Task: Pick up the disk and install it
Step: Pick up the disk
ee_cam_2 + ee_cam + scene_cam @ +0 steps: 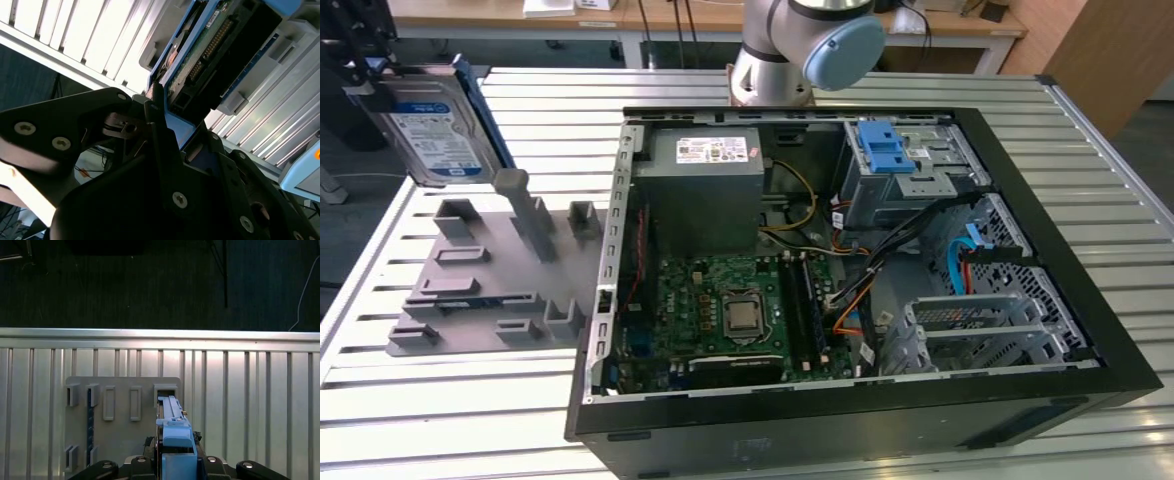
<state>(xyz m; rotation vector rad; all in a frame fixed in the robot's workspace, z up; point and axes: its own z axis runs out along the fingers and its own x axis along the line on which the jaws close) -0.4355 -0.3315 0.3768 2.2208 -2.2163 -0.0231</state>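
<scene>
I have the disk [438, 130] in the gripper [172, 132], lifted clear above the grey holder plate [467, 270] and not touching it. The jaws are pinched on one end of the disk. In the second wrist view a dark finger [156, 120] lies against the blue rail at that end, and beyond it I see the disk's underside with its green board and row of connector pins. In the exterior view the disk hangs on edge, close to upright, with its blue-and-white label facing the camera and its lower edge near the top of the holder plate's tallest post [527, 215]. In the first wrist view I look down along the disk's thin edge, blue rail uppermost, and its far end lines up with one open slot [165, 390] in the holder plate. I cannot tell from that view how high above the slot it sits. The holder plate lies flat on the slatted metal table [454, 420]. Just beside the holder plate, on the exterior view's right, stands the open computer case [854, 420]. Inside the case, the grey box with a white sticker [707, 190] is the part nearest the holder plate, and the blue latch on its metal cage [887, 150] sits farther from it. The arm's base [807, 45] rises beyond the case, well apart from the holder plate.
</scene>
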